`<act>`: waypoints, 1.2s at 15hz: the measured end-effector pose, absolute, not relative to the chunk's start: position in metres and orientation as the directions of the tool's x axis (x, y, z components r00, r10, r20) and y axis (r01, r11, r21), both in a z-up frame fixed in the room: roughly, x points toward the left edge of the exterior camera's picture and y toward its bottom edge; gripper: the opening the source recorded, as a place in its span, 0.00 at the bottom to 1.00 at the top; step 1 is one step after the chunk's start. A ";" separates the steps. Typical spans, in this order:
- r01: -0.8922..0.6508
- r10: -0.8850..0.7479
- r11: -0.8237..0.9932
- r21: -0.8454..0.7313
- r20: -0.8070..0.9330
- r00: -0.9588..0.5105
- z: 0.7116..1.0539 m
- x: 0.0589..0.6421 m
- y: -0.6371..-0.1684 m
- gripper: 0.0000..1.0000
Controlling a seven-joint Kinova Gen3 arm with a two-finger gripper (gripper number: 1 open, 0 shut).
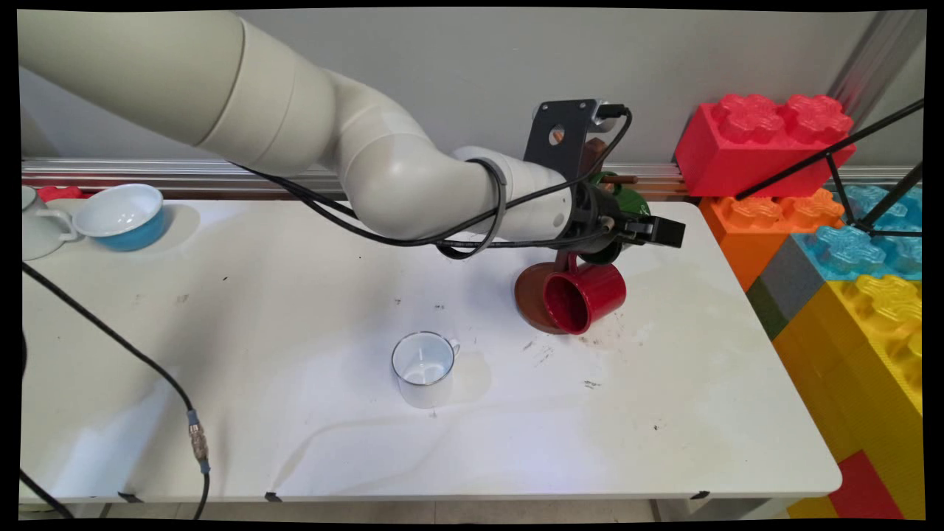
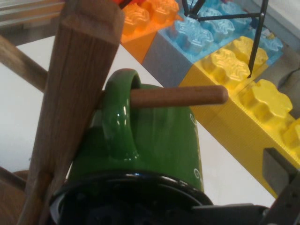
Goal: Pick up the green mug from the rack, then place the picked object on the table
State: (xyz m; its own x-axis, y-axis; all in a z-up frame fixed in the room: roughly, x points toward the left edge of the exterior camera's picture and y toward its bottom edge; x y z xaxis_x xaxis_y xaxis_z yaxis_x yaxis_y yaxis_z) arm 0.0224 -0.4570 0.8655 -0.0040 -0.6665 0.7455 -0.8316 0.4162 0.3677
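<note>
Nearest the camera a black cable (image 1: 133, 354) trails over the white table (image 1: 295, 442), and a white enamel mug (image 1: 422, 366) stands upright and alone, well apart from the rest. Beyond it, toward the table's right, a red mug (image 1: 586, 296) hangs on its side low on a wooden mug stand, its mouth facing the camera, just over the stand's round brown base (image 1: 527, 295). Above that the gripper (image 1: 653, 230) reaches in at a slant against the green mug (image 2: 159, 145), which hangs higher on the same stand. In the hand view its handle is looped over a wooden peg (image 2: 180, 96) jutting from the slanted post (image 2: 77, 93), and its dark rim sits right at the hand. The gripper is open, not clamped on that rim. With the handle hooked like this, the mug looks free to move only along the peg. A sideways pull would likely tip the stand and the red mug. Farther back, a blue bowl (image 1: 124, 215) sits at the table's far left corner, and big toy bricks (image 1: 767, 140) are stacked on the right.
</note>
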 end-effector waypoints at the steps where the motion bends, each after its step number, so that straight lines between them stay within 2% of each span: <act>1: -0.832 -0.667 0.414 0.371 0.745 0.000 0.865 0.022 -0.457 1.00; 4: -0.833 -0.669 0.401 0.382 0.743 0.018 0.864 0.023 -0.458 1.00; 5: -0.833 -0.670 0.397 0.385 0.742 0.023 0.863 0.023 -0.458 0.00; 18: -0.841 -0.678 0.375 0.390 0.734 0.039 0.860 0.032 -0.457 0.00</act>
